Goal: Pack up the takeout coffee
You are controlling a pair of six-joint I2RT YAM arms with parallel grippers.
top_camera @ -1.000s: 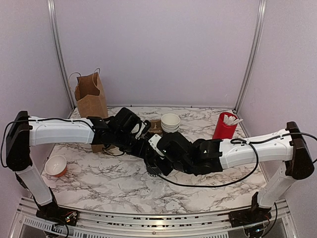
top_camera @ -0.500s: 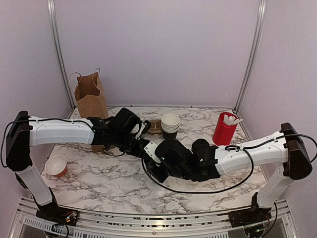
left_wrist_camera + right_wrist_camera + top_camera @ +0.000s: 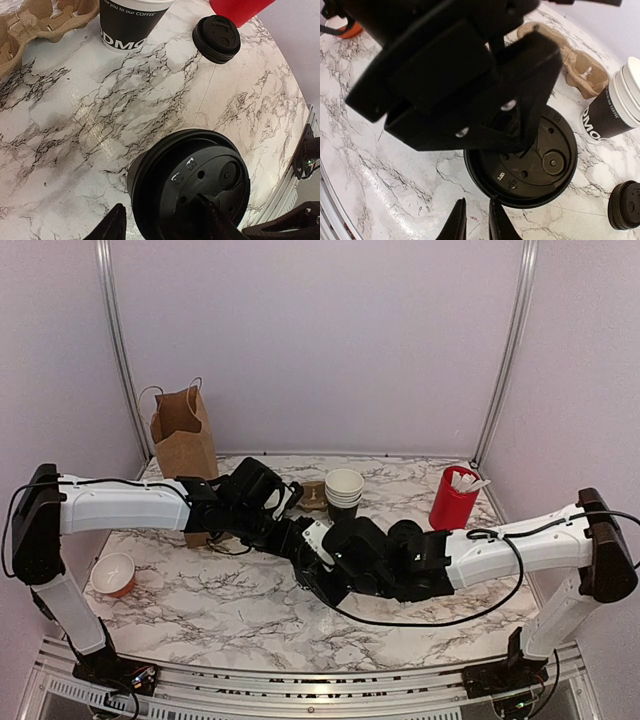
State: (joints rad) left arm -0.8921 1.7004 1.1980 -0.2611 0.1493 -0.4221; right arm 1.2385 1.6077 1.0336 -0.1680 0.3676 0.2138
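Observation:
The takeout coffee point(image 3: 200, 175), a black cup under a round black lid point(image 3: 542, 160), stands on the marble between both grippers. In the top view it is hidden under them. My left gripper point(image 3: 160, 212) point(image 3: 288, 530) holds it from above and behind. One finger point(image 3: 114, 226) lies against the cup's wall and the other crosses in front of the lid. My right gripper point(image 3: 476, 220) point(image 3: 322, 565) is shut with nothing in it, a bare slit between its tips. It hangs just off the lid's near rim, with one fingertip point(image 3: 496, 217) touching that rim.
A stack of lidless black and white cups point(image 3: 344, 487) point(image 3: 132, 25) stands behind, beside a brown cardboard carrier point(image 3: 572, 62). A loose black lid point(image 3: 216, 37) lies near the red cup of packets point(image 3: 453, 498). A paper bag point(image 3: 183, 435) stands back left and a small orange bowl point(image 3: 113, 574) front left.
My right arm dipped and drew back a little, then came forward to the cup again. The left arm has stayed where it was.

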